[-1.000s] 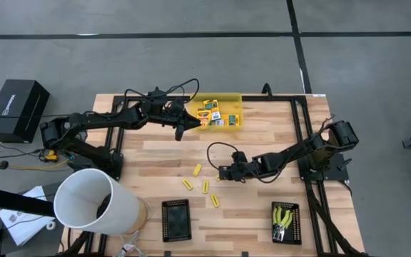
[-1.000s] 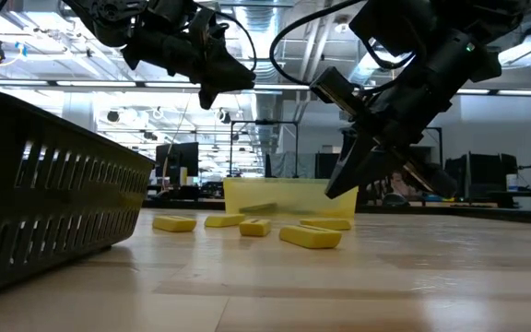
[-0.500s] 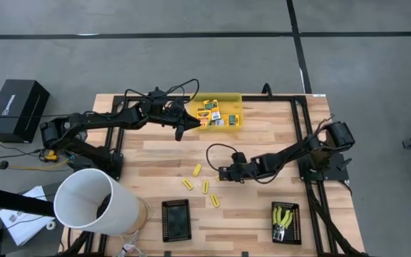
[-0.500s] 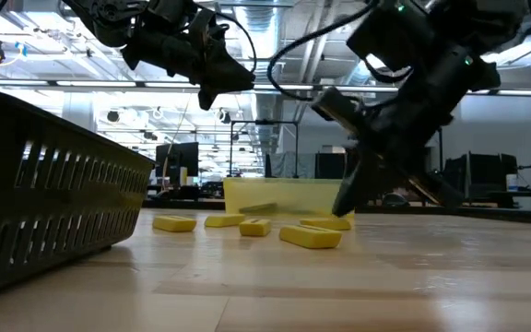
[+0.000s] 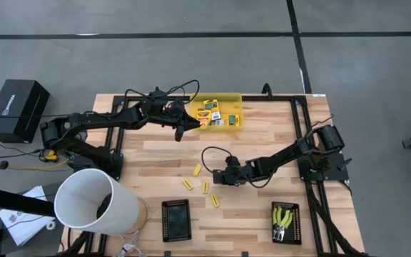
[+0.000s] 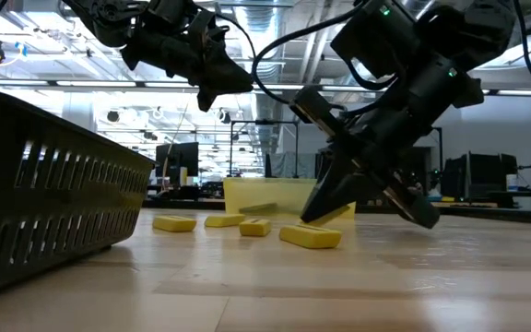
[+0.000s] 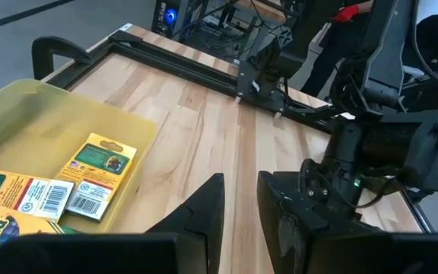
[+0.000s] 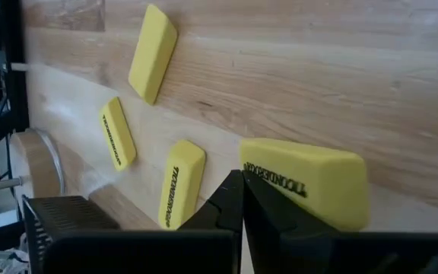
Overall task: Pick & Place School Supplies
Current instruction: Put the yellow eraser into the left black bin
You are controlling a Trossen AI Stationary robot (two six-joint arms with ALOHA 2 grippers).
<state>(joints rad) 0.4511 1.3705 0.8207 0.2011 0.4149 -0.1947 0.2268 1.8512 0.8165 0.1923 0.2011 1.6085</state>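
Short yellow sticks lie on wooden desk. Right tool shut, empty, beside one. Must open first. Left tool part open, empty, near yellow bin.

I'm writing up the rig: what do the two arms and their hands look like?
Both are dark, slim, jointed arms. Loose black cables loop off each. The left hand and right hand end in two flat, tapering black fingers. A small green light glows on the right arm's wrist.
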